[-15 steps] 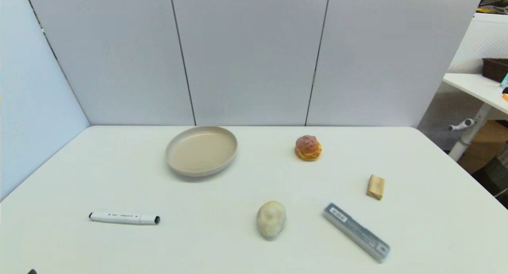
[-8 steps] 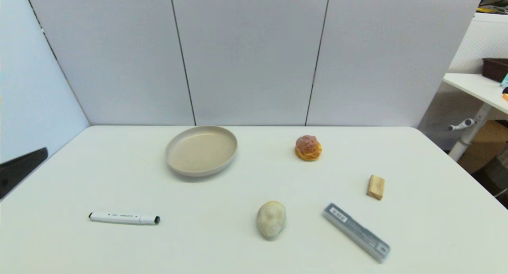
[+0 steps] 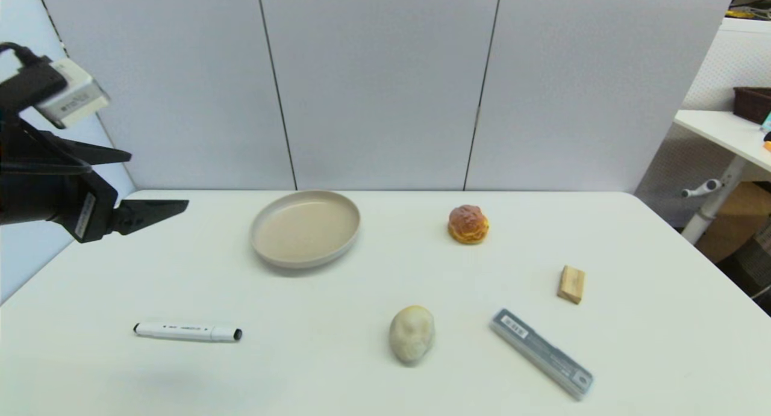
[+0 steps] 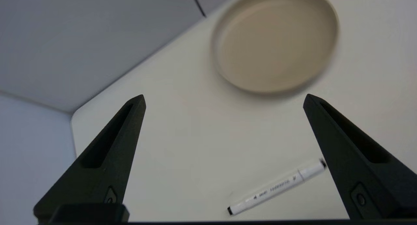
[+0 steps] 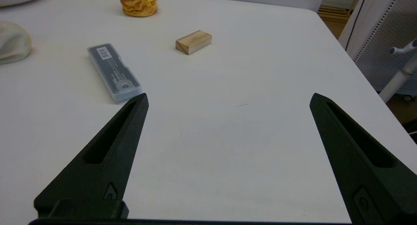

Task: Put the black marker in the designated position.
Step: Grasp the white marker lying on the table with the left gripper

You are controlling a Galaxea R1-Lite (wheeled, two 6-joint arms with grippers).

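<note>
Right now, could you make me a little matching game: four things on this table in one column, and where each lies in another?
1 black marker
2 cream puff
3 wooden block
4 beige plate

a far side, left of centre
b near left
c right side
d far side, right of centre

Pairs: 1-b, 2-d, 3-c, 4-a

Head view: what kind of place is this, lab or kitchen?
Most likely a robot test cell in a lab or office: a white table walled by plain grey partition panels, set with unrelated props such as a beige plate and a wooden block, and a height-adjustable desk behind.
</note>
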